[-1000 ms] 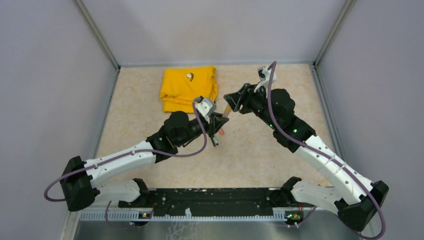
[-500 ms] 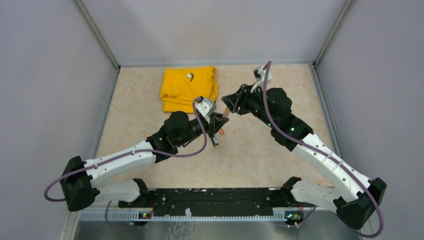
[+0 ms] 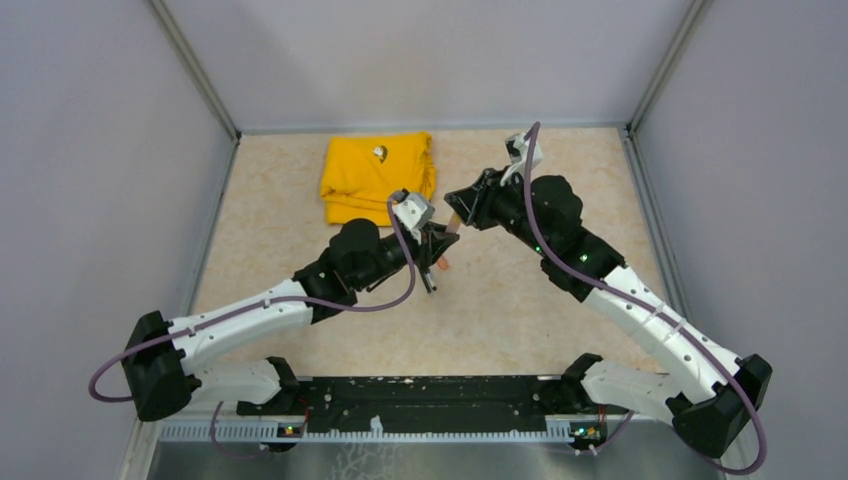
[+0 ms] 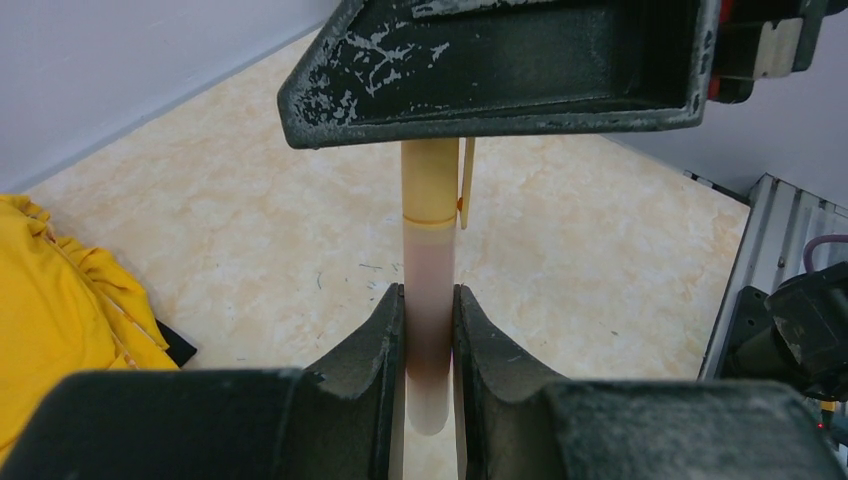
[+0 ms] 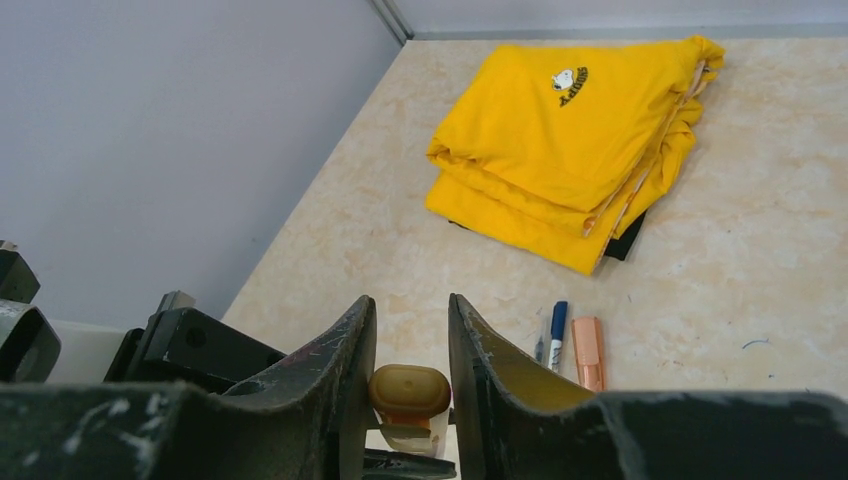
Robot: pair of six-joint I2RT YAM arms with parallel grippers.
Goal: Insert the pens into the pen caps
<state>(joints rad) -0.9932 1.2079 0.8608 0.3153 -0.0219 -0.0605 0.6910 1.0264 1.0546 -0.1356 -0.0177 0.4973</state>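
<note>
Left wrist view is showing you the left gripper point(image 4: 430, 300) clamping a pale, translucent marker point(image 4: 430, 255) between its two fingers, the barrel running straight up that picture and sticking out past the fingertips. A tan cap point(image 4: 430, 185) is sitting over the marker's far end with its clip lying along the right side, and the right gripper's point(image 5: 410, 305) dark finger is covering the cap's top. In the right wrist view you are looking down on the rounded end of that cap, lodged between the right gripper's fingers. Both fingers are lying against the cap's sides, so this pincer is gripping the cap. In the top view you are seeing the two grippers meeting tip to tip over the middle of the table point(image 3: 520, 320), with the marker bridging them, raised off the surface. The right wrist view is also giving you a blue pen point(image 5: 557, 335) lying on the table beyond the fingers. An orange marker point(image 5: 588, 352) is lying just beside it on the right, and a thin pale pen point(image 5: 541, 347) is hugging its left side, too small to make out further. All three are lying near the folded yellow cloth point(image 5: 560, 130) but apart from it.
</note>
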